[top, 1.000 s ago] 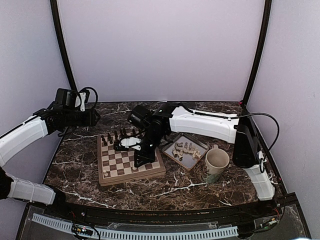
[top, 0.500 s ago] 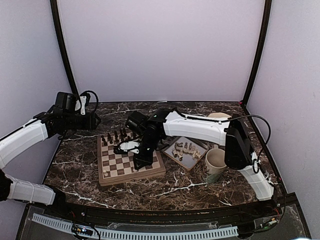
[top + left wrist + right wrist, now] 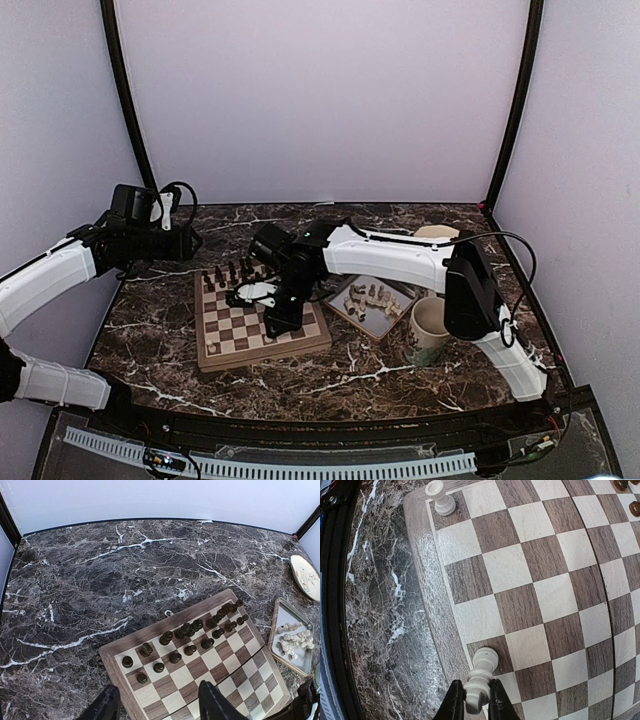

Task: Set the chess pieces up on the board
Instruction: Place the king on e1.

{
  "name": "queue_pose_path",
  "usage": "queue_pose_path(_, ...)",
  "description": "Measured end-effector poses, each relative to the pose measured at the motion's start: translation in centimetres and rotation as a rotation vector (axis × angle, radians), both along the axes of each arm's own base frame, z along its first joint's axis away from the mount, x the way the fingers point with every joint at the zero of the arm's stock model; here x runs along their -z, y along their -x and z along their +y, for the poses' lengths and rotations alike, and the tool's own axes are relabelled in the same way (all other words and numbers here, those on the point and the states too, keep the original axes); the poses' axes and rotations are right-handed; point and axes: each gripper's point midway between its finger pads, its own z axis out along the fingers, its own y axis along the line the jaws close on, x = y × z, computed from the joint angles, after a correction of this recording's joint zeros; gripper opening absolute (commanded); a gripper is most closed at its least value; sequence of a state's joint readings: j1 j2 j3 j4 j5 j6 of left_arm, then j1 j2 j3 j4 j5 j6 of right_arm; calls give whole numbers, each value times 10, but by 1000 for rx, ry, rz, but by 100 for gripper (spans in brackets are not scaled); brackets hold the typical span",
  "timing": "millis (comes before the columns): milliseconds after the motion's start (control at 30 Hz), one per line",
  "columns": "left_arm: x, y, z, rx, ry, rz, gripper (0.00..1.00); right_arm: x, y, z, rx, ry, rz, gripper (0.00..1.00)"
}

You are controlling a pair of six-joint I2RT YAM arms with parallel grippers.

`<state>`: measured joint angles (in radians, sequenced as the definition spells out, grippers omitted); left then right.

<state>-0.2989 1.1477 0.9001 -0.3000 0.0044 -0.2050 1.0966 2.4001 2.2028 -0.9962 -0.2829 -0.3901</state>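
The board (image 3: 230,340) lies mid-table and shows in the left wrist view (image 3: 150,641) and right wrist view (image 3: 422,575). Dark chessmen (image 3: 190,630) fill its far rows. My right gripper (image 3: 472,702) is shut on a cream-white chess piece (image 3: 480,677), base down over a dark square by the near rim. In the top view it (image 3: 275,318) is over the board. Another cream piece (image 3: 440,497) stands at the near-row corner. More cream pieces (image 3: 368,298) lie in the grey tray (image 3: 385,322). My left gripper (image 3: 155,705) is open and empty above the board's far left.
A mug (image 3: 432,328) stands right of the tray. A pale plate (image 3: 306,577) lies at the back right. Dark marble table top surrounds the board, with black frame posts at the back corners.
My right arm has shifted slightly left and lower over the board with the cream piece. The left arm has barely moved.
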Motion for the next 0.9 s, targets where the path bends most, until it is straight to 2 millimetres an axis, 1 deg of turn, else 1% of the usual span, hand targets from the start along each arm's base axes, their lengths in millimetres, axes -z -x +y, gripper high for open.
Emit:
queue_pose_path(67,1,0,0,2,1,1,55,0,-1,1,3,-2,0,10)
queue_pose_path(233,3,1,-1,4,2,4,55,0,-1,2,7,-4,0,18)
queue_pose_path(500,5,1,-2,10,7,5,55,1,-3,2,15,1,-11,24)
queue_pose_path(633,5,1,-3,13,9,6,55,1,-4,1,15,2,-11,29)
queue_pose_path(900,5,2,-4,19,13,8,55,1,-3,1,15,2,-11,31)
